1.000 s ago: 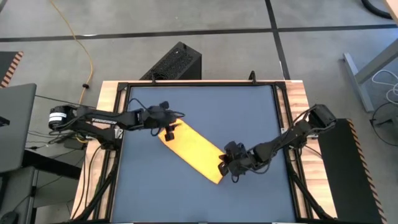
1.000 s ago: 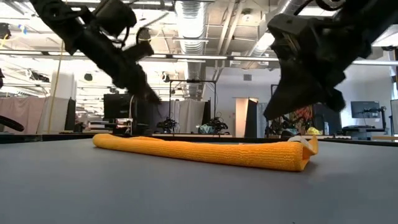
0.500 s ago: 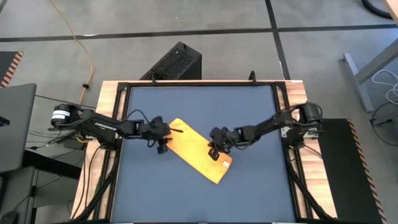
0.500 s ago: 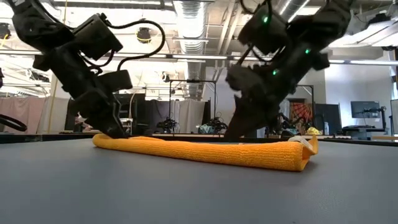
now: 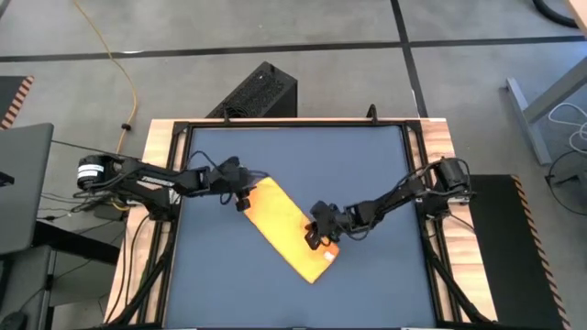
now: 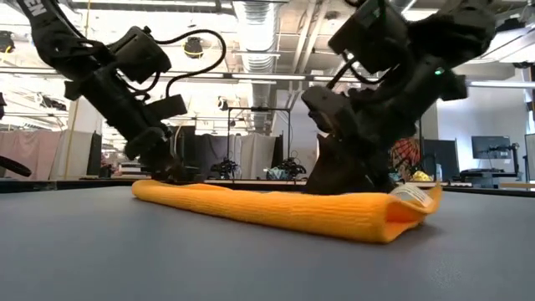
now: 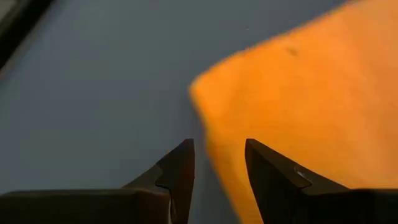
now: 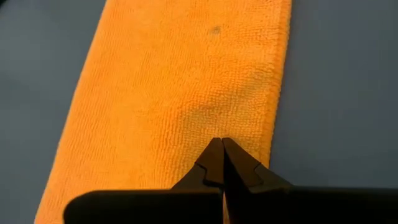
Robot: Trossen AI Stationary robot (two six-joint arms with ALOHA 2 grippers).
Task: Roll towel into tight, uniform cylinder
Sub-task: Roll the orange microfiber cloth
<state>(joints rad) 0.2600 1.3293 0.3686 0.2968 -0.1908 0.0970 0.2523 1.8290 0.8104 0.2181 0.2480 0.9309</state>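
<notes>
**Currently: both pincers at the folded towel, one at each end**

The towel (image 5: 292, 229) lies on the dark blue table (image 5: 367, 165) as a long, flat folded band, running diagonally from the far left toward the near right in the high view. In the low view (image 6: 276, 211) it reads as a low, thick strip, its right end doubled over with a small white tag (image 6: 411, 193) showing on top.

Left pincer (image 5: 242, 197): sits at the far left end of the towel. Fingers are parted. In the left wrist view (image 7: 217, 163) the short edge of the band runs into the gap between the two tips, one finger (image 7: 179, 171) over bare table and the other finger (image 7: 273, 177) over cloth. Nothing is pinched; whether the tips touch the surface cannot be told.

Right pincer (image 5: 315, 235): sits over the towel near its other end, on the cloth, with the tagged end just beyond it. Fingers are pressed fully together, nothing between them. In the right wrist view (image 8: 222, 163) the closed tips point down onto the cloth close to one long edge, with the band (image 8: 186, 81) stretching away ahead of them.
</notes>
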